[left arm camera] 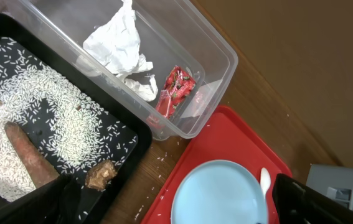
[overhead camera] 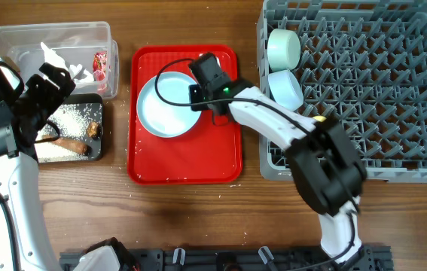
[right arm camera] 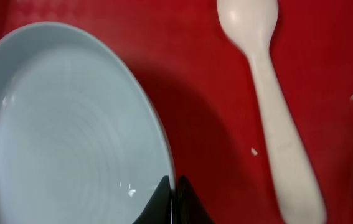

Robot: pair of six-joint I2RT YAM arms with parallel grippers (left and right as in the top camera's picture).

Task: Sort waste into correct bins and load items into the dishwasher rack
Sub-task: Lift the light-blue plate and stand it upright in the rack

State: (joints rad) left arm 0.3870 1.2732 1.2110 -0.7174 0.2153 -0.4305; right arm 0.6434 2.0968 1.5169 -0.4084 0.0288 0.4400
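The right gripper [right arm camera: 173,200] is pinching the plate [overhead camera: 166,107] by its rim, with its fingers drawn together on the edge. In the overhead view the grip is sitting at about 2 o'clock on the plate, so the plate's body is lying toward 8 o'clock from it. The plate is resting on the red tray [overhead camera: 187,169]; whether the gripped edge is coming off the tray I cannot tell. A white spoon [right arm camera: 269,112] is lying just beside that edge, apart from it, with its long axis running roughly along the rim. The rack [overhead camera: 394,98] is standing at 3 o'clock of the red tray, on the right arm's side, and two bowls [overhead camera: 283,49] are sitting in its 9 o'clock column. The left gripper [left arm camera: 176,193] is hanging with its fingers wide apart and holding nothing, above the black bin [left arm camera: 132,140] at 9 o'clock, well apart from the plate. The right arm is plainly the nearer one. The coming move is likely calling for a lift toward 3 o'clock, and on so thin a rim grip the plate may be prone to slipping.
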